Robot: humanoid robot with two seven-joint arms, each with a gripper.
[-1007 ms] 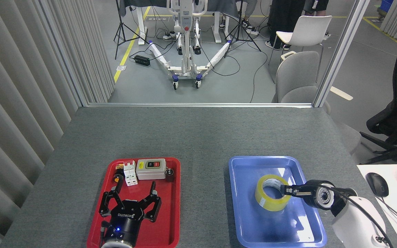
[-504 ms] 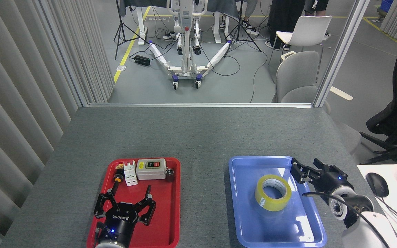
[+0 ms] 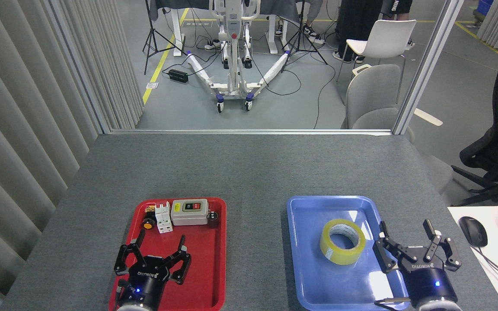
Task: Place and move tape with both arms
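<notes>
The yellow tape (image 3: 342, 241) lies flat in the middle of the blue tray (image 3: 309, 280), its white core facing up. My right gripper (image 3: 406, 228) is open, just right of the roll and over the tray's right rim, with nothing between its fingers. My left gripper (image 3: 161, 241) is open above the near half of the red tray (image 3: 210, 280), also holding nothing.
The red tray's far end holds a grey switch box (image 3: 189, 212), a white breaker (image 3: 163, 219) and small parts. A white desk with a mouse (image 3: 473, 231) is at the right. Chairs (image 3: 372, 99) stand beyond the grey table's far edge (image 3: 249, 132).
My right gripper let go of the tape, drew back to the right and turned to point away from me. The left gripper slid slightly toward me. The tape stayed put.
</notes>
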